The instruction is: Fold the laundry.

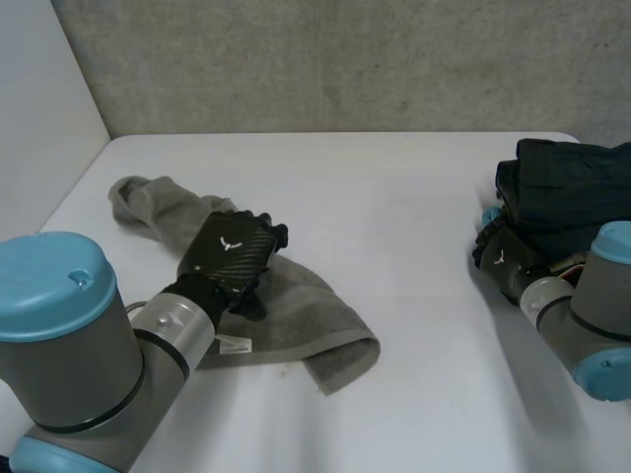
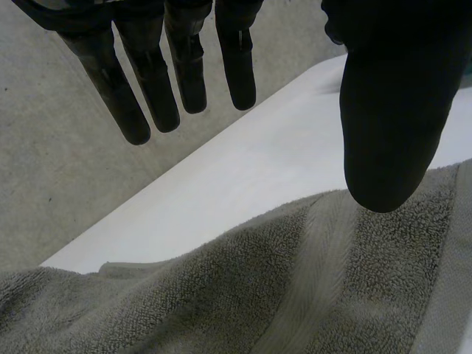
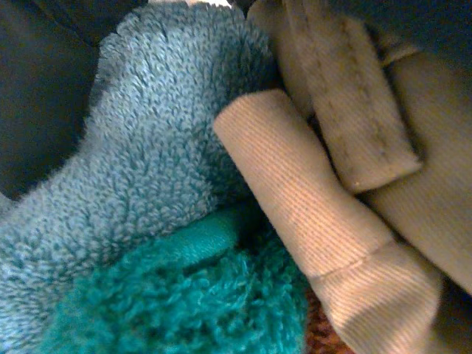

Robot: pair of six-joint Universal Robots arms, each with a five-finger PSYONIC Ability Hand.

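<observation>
Starting at the left hand, left of centre in the head view: hangs palm-down over the grey towel, open, with straight fingers spread apart from the thumb and nothing pinched between them. Looks poised that way to drop onto the cloth and take hold, perhaps near the woven band just under the thumb. Reaches in from the lower left of the frame on the left arm, wrist tipped forward above the towel's middle. Beneath and around it, the towel itself: crumpled and unfolded on the white table, from a bunched end at upper left to a loose flap at lower centre. On to the right hand, near the right edge of the frame: sits at the foot of a pile of dark clothing at upper right, well apart from the towel; impossible to tell whether open or closed. Close before its palm, teal fleece against beige cloth with a stitched strap. Seems placed there to draw out the next item or steady the heap. Comes in from the lower right on the right arm, angled up toward the pile.
</observation>
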